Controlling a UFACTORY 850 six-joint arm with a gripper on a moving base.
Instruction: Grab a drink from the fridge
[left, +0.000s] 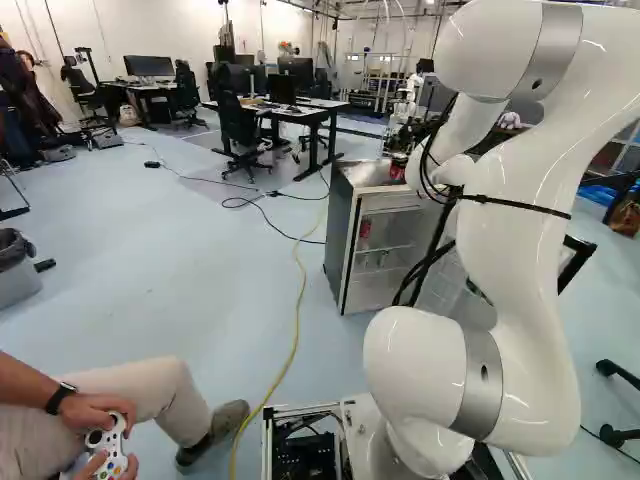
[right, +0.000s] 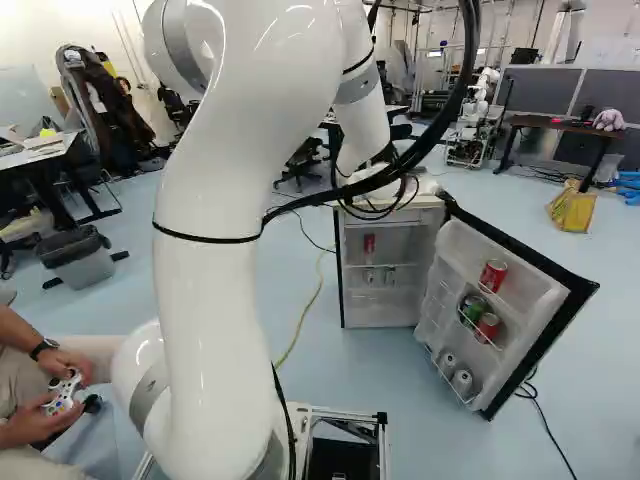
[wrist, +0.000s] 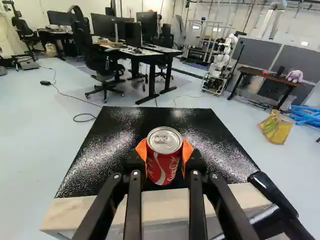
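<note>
In the left base view my gripper is over the top of the small fridge, around a red can. Seen from the wrist, the gripper is shut on that upright red can, an orange pad on each side of it. The black fridge top lies beneath and beyond the can; whether the can's base touches it, I cannot tell. The fridge door stands wide open, with red cans and other cans on its shelves. Another red can is inside the fridge.
A seated person's hands hold a controller at the left. A yellow cable runs along the floor left of the fridge. Desks and chairs stand beyond it, with another robot farther back and a yellow bag on the floor.
</note>
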